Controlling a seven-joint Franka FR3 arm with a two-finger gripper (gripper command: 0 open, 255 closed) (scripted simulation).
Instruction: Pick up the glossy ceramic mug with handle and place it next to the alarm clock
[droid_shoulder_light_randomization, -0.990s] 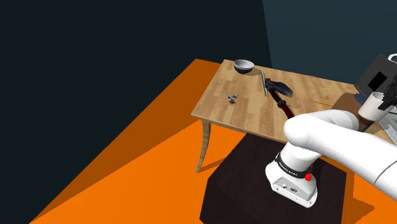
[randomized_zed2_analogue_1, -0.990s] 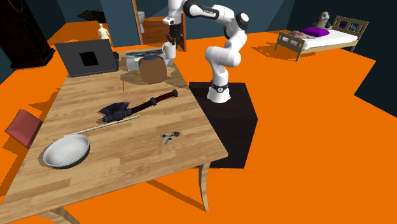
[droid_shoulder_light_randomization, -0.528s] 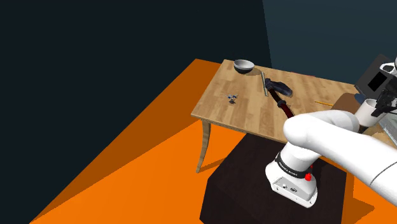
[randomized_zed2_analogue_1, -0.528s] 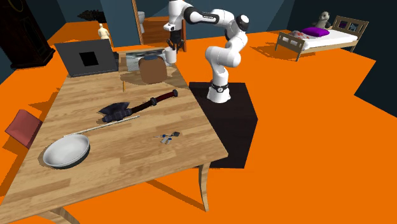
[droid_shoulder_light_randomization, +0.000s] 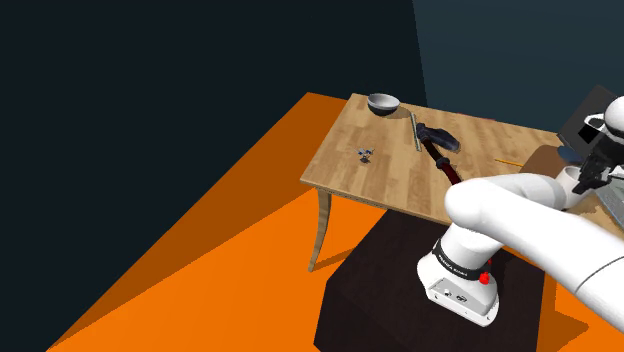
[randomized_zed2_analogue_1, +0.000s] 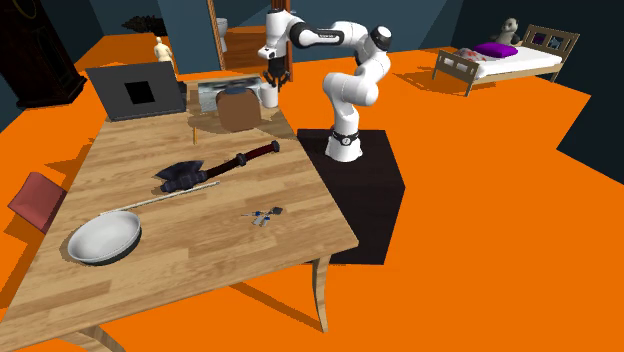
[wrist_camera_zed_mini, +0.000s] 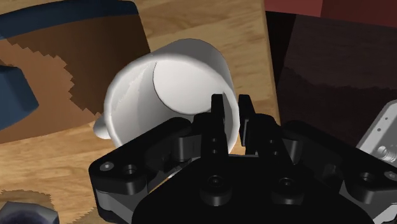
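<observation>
Gripper (wrist_camera_zed_mini: 230, 105) jaws narrow, pinching the white mug (wrist_camera_zed_mini: 168, 89) by its wall: one finger inside the rim, one outside. Handle is on the wall opposite the jaws. In the second exterior view the mug is just beside the brown object (randomized_zed2_analogue_1: 238, 108), at its 2 o'clock, by the wooden table (randomized_zed2_analogue_1: 200, 240) edge.

Wooden table (randomized_zed2_analogue_1: 300, 200) on curved legs, a hatchet (randomized_zed2_analogue_1: 190, 176) lying near its middle.
A thin pale rod (randomized_zed2_analogue_1: 160, 201) lies just beside the hatchet, with a grey bowl (randomized_zed2_analogue_1: 103, 238) past the blade end. A small bunch of keys (randomized_zed2_analogue_1: 266, 214) lies near the handle side. Well apart from the hatchet, at the far end, are a dark laptop (randomized_zed2_analogue_1: 135, 90), a brown rounded object (randomized_zed2_analogue_1: 240, 110) and a white mug (randomized_zed2_analogue_1: 267, 96).
</observation>
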